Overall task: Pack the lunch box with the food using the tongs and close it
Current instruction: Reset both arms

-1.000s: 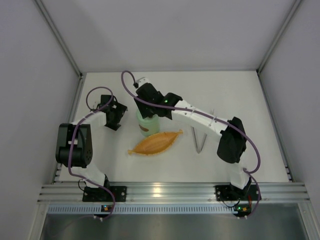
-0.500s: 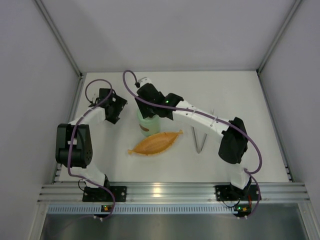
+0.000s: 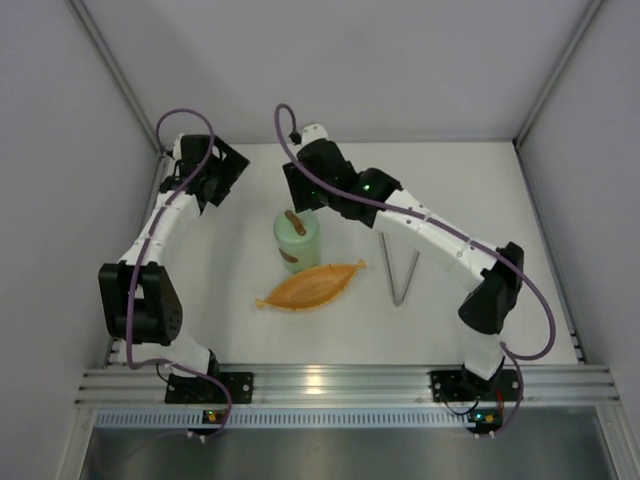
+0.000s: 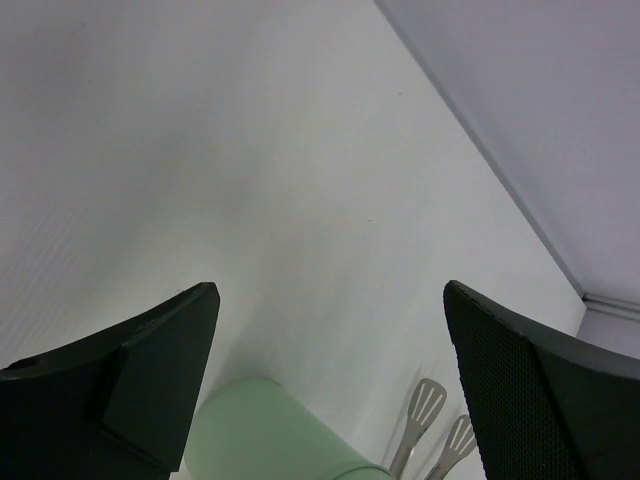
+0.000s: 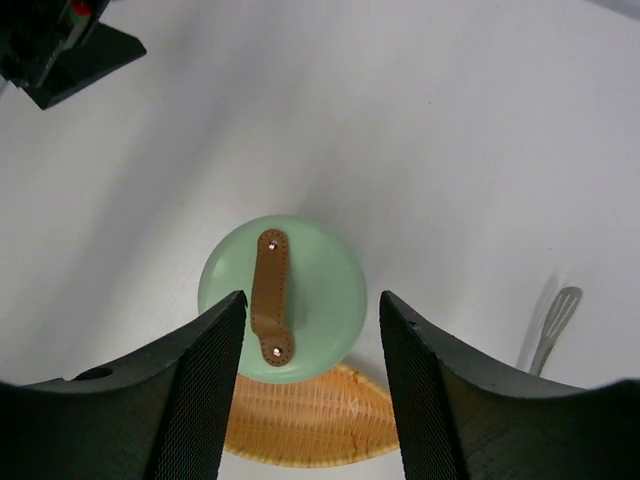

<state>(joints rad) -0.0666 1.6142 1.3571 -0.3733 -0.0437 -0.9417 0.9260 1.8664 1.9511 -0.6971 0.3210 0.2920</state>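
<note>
The mint-green lunch box (image 3: pixel 297 243) stands upright at mid-table with its lid (image 5: pixel 318 285) on and the brown handle (image 5: pixel 270 296) on top. My right gripper (image 3: pixel 303 192) hovers above and behind it, open (image 5: pixel 311 297), touching nothing. At the far left my left gripper (image 3: pixel 210 178) is open (image 4: pixel 328 292) and empty; the tub's side (image 4: pixel 270 430) shows below it. The silver tongs (image 3: pixel 403 272) lie on the table right of the tub, with their tips (image 4: pixel 426 404) in the left wrist view. No food is in view.
An orange woven leaf-shaped tray (image 3: pixel 310 285) lies just in front of the lunch box, its near part (image 5: pixel 310 425) showing nothing on it. White walls close in the back and both sides. The aluminium rail (image 3: pixel 330 385) runs along the near edge.
The right gripper has opened wider and risen back off the lunch box, uncovering the lid and handle. The left arm has swung away to the far-left corner.
</note>
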